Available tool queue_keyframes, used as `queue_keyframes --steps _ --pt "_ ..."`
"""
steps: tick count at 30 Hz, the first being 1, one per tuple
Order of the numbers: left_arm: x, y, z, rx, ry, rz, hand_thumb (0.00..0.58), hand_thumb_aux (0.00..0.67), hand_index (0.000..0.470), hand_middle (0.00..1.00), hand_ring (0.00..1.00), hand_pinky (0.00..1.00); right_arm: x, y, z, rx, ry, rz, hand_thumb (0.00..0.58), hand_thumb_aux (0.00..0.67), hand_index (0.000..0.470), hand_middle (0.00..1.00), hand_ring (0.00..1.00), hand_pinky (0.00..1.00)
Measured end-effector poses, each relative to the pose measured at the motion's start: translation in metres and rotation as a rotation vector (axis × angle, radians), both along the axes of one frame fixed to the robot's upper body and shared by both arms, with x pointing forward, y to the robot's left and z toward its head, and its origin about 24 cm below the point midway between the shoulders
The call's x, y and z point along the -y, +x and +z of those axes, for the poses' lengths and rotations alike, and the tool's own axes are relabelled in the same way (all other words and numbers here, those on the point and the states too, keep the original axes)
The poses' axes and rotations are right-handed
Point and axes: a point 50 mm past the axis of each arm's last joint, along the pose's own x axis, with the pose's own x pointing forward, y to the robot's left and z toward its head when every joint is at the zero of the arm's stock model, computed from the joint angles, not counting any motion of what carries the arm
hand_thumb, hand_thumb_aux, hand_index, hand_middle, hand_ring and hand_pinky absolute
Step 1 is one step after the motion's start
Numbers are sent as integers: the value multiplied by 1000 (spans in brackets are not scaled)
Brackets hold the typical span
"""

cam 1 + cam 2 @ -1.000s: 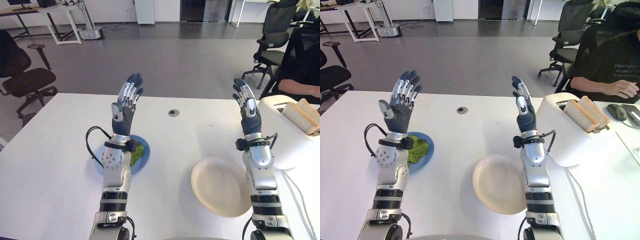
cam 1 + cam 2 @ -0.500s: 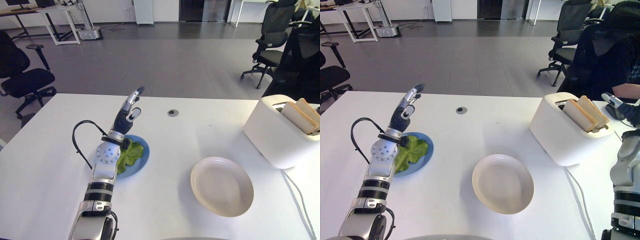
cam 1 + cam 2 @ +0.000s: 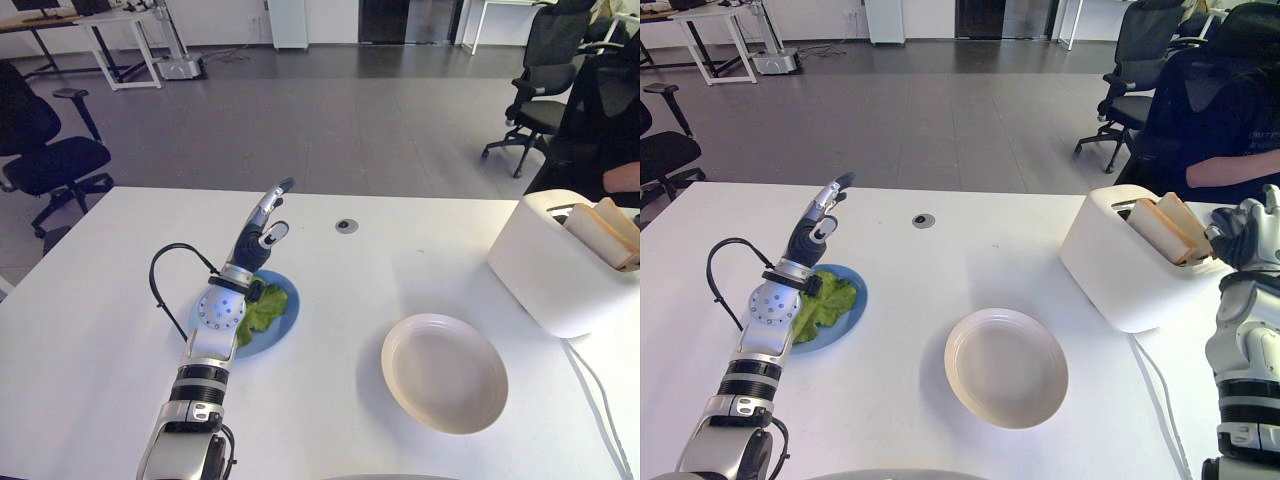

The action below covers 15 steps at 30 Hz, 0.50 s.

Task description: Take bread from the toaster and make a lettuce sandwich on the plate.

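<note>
The white desk [image 3: 400, 260] carries a white toaster [image 3: 550, 270] at 2 o'clock from the cream plate [image 3: 443, 372]. A blue plate [image 3: 285, 300] lies at 9 o'clock. Two bread slices [image 3: 605, 232] stand in the toaster's slots, and lettuce [image 3: 262, 308] lies on the blue plate. The left robot hand [image 3: 258, 228] hovers over the blue plate's 12 o'clock rim, fingers straight and apart, holding nothing. The right robot hand [image 3: 1252, 238] is at 3 o'clock, just beside the bread; I cannot tell its grip.

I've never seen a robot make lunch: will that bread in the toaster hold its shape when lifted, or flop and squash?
The bread looks pale and thick, so it is probably soft and would dent under a tight squeeze. It sticks up well above the toaster, leaning, so it likely lifts out easily and weighs little.
</note>
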Motion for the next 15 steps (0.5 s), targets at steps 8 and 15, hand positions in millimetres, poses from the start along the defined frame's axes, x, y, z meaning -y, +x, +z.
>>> queue_keyframes --steps 8,15 --pt "-1 0 -1 -2 -1 4 0 0 0 0 0 0 -12 10 0 -20 35 84 580 670 470 0 0 0" --pt "-1 0 -1 -2 -4 8 0 0 0 0 0 0 -12 9 5 64 24 84 580 670 470 0 0 0"
